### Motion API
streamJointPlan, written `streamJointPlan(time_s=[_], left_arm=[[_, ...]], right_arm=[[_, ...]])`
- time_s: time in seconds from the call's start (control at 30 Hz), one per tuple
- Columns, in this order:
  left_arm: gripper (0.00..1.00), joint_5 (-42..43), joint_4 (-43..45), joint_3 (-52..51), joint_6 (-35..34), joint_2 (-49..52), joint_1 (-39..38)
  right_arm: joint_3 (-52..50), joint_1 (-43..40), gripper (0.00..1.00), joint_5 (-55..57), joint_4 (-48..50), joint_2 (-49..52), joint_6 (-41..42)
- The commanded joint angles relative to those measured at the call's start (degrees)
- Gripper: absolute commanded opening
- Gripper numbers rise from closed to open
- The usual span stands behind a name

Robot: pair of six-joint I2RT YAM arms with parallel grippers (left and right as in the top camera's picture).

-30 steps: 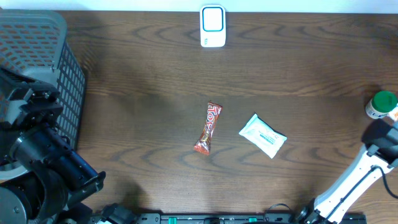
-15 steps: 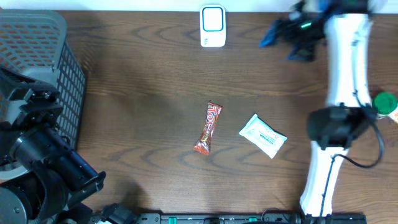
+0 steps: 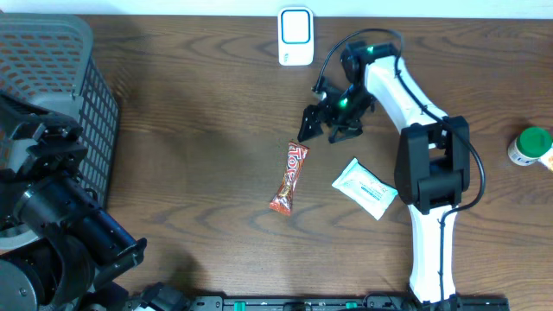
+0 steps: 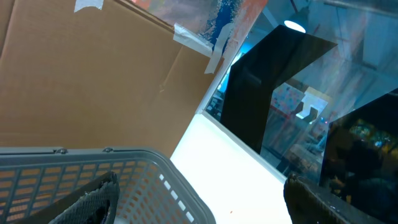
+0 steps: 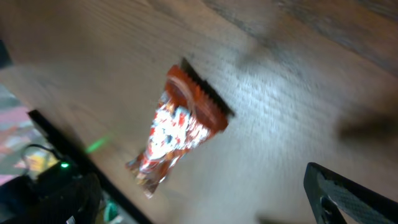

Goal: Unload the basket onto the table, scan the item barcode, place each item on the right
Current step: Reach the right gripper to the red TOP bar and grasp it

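Observation:
A red and orange candy bar (image 3: 289, 177) lies flat at the table's middle. It also shows blurred in the right wrist view as the candy bar (image 5: 180, 127). A white wipes packet (image 3: 365, 188) lies just right of it. The white scanner (image 3: 295, 36) with a blue outline stands at the back edge. My right gripper (image 3: 321, 131) hangs open just above and behind the candy bar's upper end, holding nothing; one dark finger (image 5: 348, 196) shows at the right. My left gripper (image 4: 199, 210) is open over the basket rim, also empty.
A grey mesh basket (image 3: 60, 78) fills the back left corner. The left arm (image 3: 52, 225) sits folded at the front left. A green-capped bottle (image 3: 529, 145) stands at the right edge. The right arm's white links (image 3: 432, 173) cross the table right of the packet.
The right arm has swung in from the right edge, across the back of the table, down to the candy bar's upper end. The left arm and both items have not moved.

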Motion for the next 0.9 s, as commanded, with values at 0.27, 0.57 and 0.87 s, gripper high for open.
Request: streamJointPlan(time_s=[0.27,0.57,0.87], left_arm=[[0.85,-0.68,0.13,-0.39,-0.92,0.04,0.24],[0.85,-0.68,0.15,-0.39,-0.92,0.04,0.24],[0.85,-0.7,0.13,-0.39,-0.92,0.04,0.24]], right_arm=[[-1.99,4.07,0.99,-2.49,7.02,1.33,-5.03],[-2.05,8.15,0.61,2.25,0.98,8.31,-9.53],[-0.94,6.05,0.01,7.61,-1.09,9.57,-9.94]])
